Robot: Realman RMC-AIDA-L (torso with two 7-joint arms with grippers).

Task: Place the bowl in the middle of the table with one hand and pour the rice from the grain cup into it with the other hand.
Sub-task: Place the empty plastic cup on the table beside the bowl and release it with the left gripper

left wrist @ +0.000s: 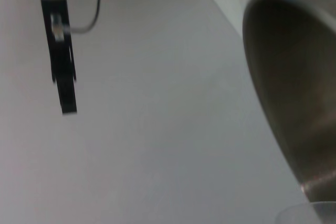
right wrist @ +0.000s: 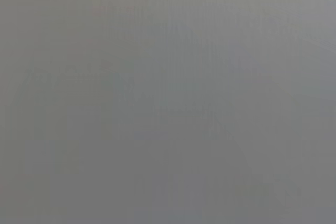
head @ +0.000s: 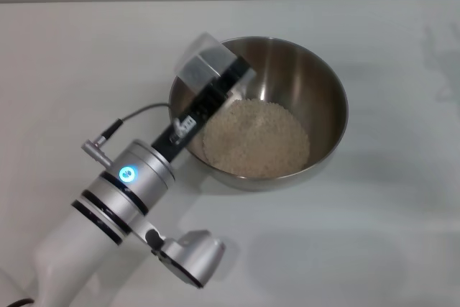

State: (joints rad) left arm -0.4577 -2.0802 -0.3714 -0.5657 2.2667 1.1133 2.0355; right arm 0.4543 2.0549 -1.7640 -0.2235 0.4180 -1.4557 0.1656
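The steel bowl [head: 316,84] stands on the white table [head: 374,249] near its middle. A pale mound of rice [head: 255,138] lies in its bottom. My left gripper [head: 223,73] is shut on the transparent grain cup [head: 200,62] and holds it tilted over the bowl's far-left rim. I see no rice inside the cup. In the left wrist view the bowl's outer wall [left wrist: 294,103] fills one side, a clear cup rim [left wrist: 310,213] shows at the edge, and a black finger [left wrist: 63,77] shows farther off. My right gripper is out of the head view.
The left arm [head: 122,192] reaches in from the near left, with a thin cable [head: 140,113] looping beside it. The right wrist view shows only a flat grey surface.
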